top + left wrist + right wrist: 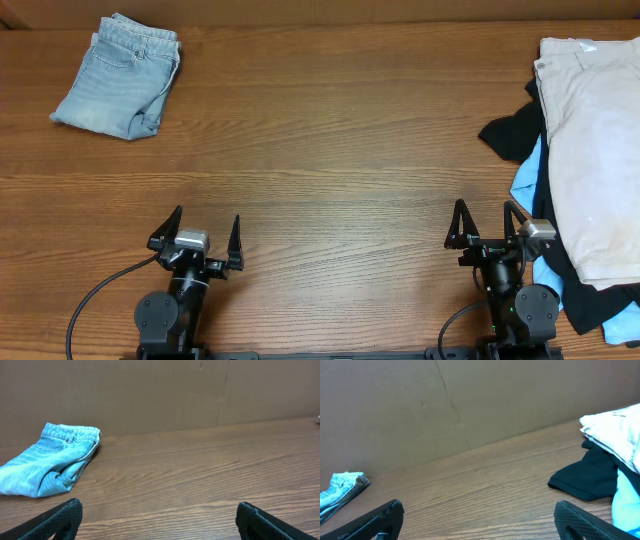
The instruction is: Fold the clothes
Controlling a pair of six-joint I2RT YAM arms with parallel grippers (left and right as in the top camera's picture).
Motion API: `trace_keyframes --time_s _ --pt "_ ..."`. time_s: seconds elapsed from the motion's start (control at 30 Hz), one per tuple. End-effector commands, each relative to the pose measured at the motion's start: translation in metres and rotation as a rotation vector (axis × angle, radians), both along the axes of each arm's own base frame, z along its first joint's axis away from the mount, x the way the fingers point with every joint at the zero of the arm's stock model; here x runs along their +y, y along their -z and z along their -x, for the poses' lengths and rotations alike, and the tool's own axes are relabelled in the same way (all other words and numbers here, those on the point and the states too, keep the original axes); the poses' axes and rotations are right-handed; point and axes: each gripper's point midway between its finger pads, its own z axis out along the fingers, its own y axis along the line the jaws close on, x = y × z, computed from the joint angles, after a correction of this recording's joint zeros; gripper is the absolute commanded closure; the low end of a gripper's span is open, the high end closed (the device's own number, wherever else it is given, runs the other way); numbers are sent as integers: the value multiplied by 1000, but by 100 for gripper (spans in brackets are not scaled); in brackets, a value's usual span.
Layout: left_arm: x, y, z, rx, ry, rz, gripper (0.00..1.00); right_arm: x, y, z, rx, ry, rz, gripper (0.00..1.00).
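The khaki shorts point(595, 150) lie unfolded on top of the black garment point(510, 135), so they are likely next. Near them the right gripper point(484, 205) waits with fingers apart. The left gripper point(207, 215), farther from them, is likewise apart and holds nothing.

Folded light-blue jeans point(50, 460) lie at the left on the wooden table point(200, 475), close to the brown cardboard wall point(150, 395). The left gripper point(159, 510) shows only two black fingertips point(62, 516) at the bottom edge, spread wide, well apart from the jeans.
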Motion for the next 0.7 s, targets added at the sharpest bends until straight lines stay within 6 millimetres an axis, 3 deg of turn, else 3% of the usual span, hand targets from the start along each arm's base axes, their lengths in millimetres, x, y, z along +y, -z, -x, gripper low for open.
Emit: trace_keyframes --time_s 0.0,0.67 --pt "3 0 0 -5 -14 9 0 1 2 0 -1 -4 0 0" --pt "8 0 -1 -7 -44 -15 0 1 2 0 -1 -4 0 0"
